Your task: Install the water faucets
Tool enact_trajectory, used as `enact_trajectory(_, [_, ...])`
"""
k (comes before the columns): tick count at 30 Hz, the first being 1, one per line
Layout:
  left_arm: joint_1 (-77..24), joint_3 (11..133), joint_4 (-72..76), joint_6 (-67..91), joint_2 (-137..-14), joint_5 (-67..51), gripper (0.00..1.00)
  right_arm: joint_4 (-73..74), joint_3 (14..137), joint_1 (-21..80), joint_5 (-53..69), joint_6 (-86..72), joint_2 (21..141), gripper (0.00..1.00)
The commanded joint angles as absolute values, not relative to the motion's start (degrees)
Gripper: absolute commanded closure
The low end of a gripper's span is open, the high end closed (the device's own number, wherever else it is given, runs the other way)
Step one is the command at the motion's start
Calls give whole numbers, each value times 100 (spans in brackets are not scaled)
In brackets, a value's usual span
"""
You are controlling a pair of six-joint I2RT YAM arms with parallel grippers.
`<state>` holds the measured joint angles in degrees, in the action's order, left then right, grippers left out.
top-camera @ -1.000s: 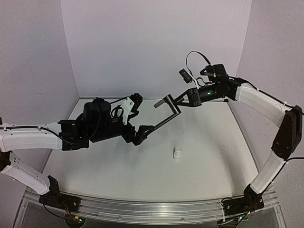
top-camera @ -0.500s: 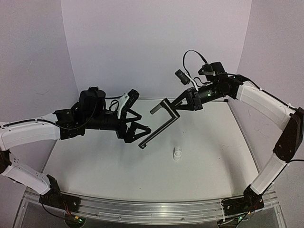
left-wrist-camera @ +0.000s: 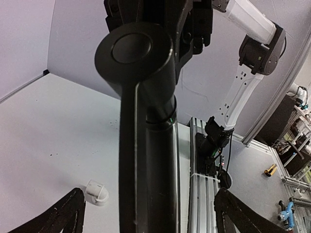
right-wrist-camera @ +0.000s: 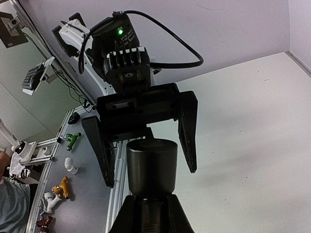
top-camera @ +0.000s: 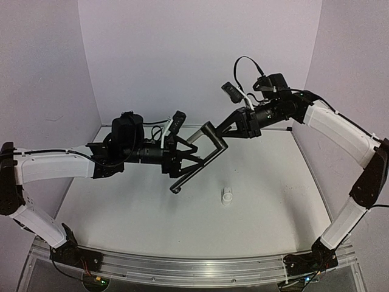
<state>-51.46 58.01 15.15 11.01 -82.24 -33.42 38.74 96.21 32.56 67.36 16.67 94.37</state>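
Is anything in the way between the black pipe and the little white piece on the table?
Nothing I can see. The right gripper holds the black pipe up in the air, and the left gripper is open around it. The white piece stands alone on the table, with only open space between them.

Top view high and behind, looking down over the whole table (top-camera: 273, 182), left wrist close along the pipe (left-wrist-camera: 146, 145) toward the right arm (left-wrist-camera: 248, 24), right wrist close along it toward the left arm (right-wrist-camera: 124, 63), pipe in all three.
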Motion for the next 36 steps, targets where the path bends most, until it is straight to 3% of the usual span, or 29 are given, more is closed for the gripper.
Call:
enact_trajectory(1, [-5152, 6045, 2374, 1457, -8575, -3791, 10, 3661, 9971, 3322, 7154, 1488, 9217, 100])
enact_trajectory(17, [-5190, 6013, 3453, 1728, -8936, -3919, 17, 3378, 9986, 3437, 6961, 1200, 9298, 100])
enact_trajectory(32, [-5257, 5948, 3914, 1912, -9055, -3688, 46, 3051, 9992, 3450, 7035, 872, 9356, 100])
enact_trajectory(36, [-5294, 5864, 4146, 1903, -9070, -3475, 47, 2920, 9978, 3451, 6986, 748, 9343, 100])
